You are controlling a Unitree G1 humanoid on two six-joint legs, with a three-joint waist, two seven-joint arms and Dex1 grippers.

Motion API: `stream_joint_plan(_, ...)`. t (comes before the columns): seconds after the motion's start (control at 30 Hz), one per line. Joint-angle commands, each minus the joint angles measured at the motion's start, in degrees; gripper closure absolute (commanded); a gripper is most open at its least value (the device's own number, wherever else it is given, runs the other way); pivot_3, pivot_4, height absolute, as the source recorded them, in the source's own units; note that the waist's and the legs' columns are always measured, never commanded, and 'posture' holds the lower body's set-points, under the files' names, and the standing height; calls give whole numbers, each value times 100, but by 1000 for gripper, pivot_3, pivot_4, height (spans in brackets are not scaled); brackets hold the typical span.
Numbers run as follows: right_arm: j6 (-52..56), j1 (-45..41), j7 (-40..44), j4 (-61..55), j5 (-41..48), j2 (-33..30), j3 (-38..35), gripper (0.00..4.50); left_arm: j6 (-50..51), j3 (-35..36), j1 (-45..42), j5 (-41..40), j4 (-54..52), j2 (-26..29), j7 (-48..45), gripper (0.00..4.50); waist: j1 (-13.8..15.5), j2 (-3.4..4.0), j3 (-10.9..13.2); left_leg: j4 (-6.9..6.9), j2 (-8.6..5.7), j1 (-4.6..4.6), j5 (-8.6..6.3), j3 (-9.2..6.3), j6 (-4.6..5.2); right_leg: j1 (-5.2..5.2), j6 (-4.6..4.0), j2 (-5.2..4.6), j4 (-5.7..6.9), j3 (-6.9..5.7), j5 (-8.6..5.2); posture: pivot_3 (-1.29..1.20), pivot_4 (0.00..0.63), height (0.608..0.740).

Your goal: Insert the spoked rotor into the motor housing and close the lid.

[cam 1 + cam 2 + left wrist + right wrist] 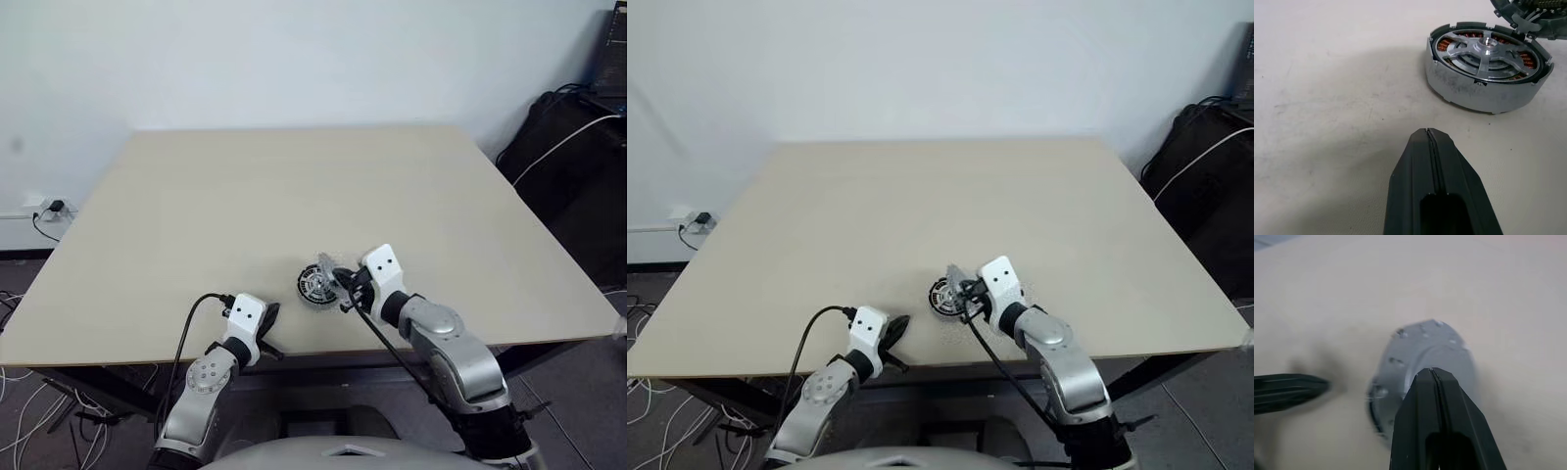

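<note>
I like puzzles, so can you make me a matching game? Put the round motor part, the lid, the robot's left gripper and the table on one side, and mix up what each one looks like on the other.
Things:
1. motor housing
2. lid
3. left gripper
4. table

Looks:
A. tilted, right by the right gripper
B. pale beige top
C. sitting flat, copper coils showing
D. jaws shut, holding nothing

Pairs: 1-C, 2-A, 3-D, 4-B
</note>
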Motion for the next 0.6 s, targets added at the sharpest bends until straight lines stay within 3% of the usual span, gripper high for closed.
stream_joint_plan(0.03, -127, -201, 163, 119, 104, 74, 184, 4473, -138, 57, -54, -48, -83, 16, -3, 4500, 0, 0, 0, 0, 0, 0, 0, 0, 0, 0, 0, 0, 0, 0, 0, 0, 0, 740)
stream_joint_plan(0.6, -525, -890, 113, 2236, -231, 615, 494, 4473, -98, 61, -16, -52, -187, 22, 27, 4500, -7, 3, -3, -2, -1, 3, 0, 0, -1, -1, -2, 2, 3, -2, 1, 0, 0, 740)
